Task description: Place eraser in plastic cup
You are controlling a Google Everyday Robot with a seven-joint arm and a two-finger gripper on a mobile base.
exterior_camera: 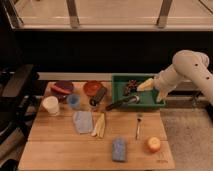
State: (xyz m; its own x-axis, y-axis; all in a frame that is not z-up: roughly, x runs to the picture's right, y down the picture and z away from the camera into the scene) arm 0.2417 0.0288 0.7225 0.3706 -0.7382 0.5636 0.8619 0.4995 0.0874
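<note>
Eraser [98,96]: you have one on the wooden table [60,155], a small dark grey-black oblong block lying at a slant, its upper end against the front right rim of the red bowl [92,87]. It sits toward the back of the table, a short way right of the plastic cup [73,101] and apart from it. Cups, two: the short light-blue plastic cup and, to its left, a taller white cup [50,105]. Bowls, two: the red one and a dark maroon bowl [62,88] beside it. One green bin [120,80] stands at the back right, with a black-handled utensil [121,103] reaching out of its front left corner. Singles on the boards: a blue-grey cloth [83,121], a fork [138,126], a blue sponge [119,149] and an orange fruit [154,145]. Your gripper [153,91] hangs over the right half of the green bin, well apart from the eraser; its two pale fingers [145,85] stand spread, with nothing between them.
</note>
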